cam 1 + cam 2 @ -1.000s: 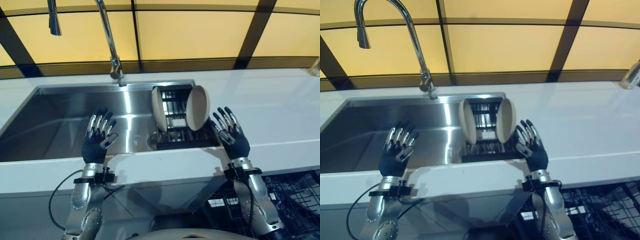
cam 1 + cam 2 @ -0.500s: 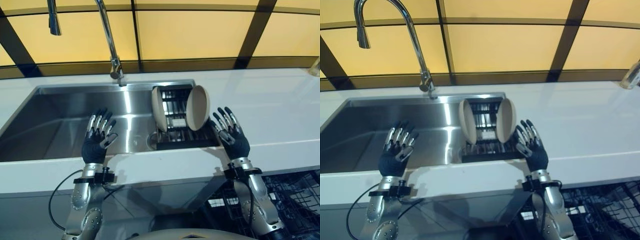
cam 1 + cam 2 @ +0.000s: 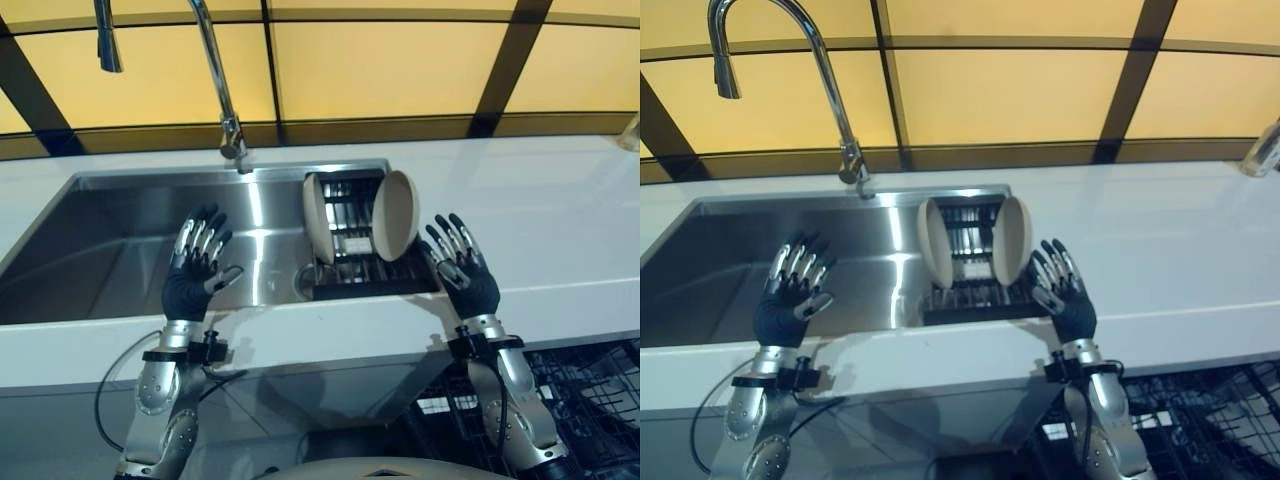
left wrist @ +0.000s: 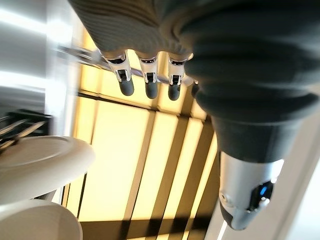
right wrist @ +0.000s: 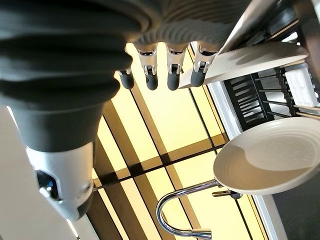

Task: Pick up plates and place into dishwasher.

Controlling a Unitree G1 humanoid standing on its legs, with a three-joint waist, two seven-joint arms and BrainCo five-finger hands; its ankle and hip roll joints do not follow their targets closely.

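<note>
A: Where are the plates?

B: 2 plates stand on edge in a black rack point(image 3: 372, 282) at the right end of the sink point(image 3: 120, 250). The left plate point(image 3: 317, 228) and the right plate point(image 3: 396, 215) are apart, with bare rack wires between them.

A: Which way do they face?

B: Each has its long axis upright. Both tilt a little, tops leaning away from each other. The right plate shows its broad face toward the camera and to the left; the left plate is seen nearly edge-on.

A: And the hands?

B: The right hand point(image 3: 462, 267) is raised just right of the rack, over the sink's near right corner, palm turned away, fingers straight and spread, holding nothing. The right plate is just beside its fingertips, up and to its left, with no contact visible. The left hand point(image 3: 194, 268) is raised over the basin, well left of the plates, fingers loose and spread, thumb out to the side, also empty.

A: What else is around?

B: A tall curved tap point(image 3: 812, 70) rises behind the sink, beyond the left hand and left of the rack. White counter point(image 3: 560, 220) runs to the right of the right hand and along the near edge under both wrists. Below the right arm, a dark wire dishwasher basket point(image 3: 590, 395) shows.

A: Anything blocking the plates?

B: Only the rack's wires hold them; the space between each hand and its nearer plate is open.
</note>
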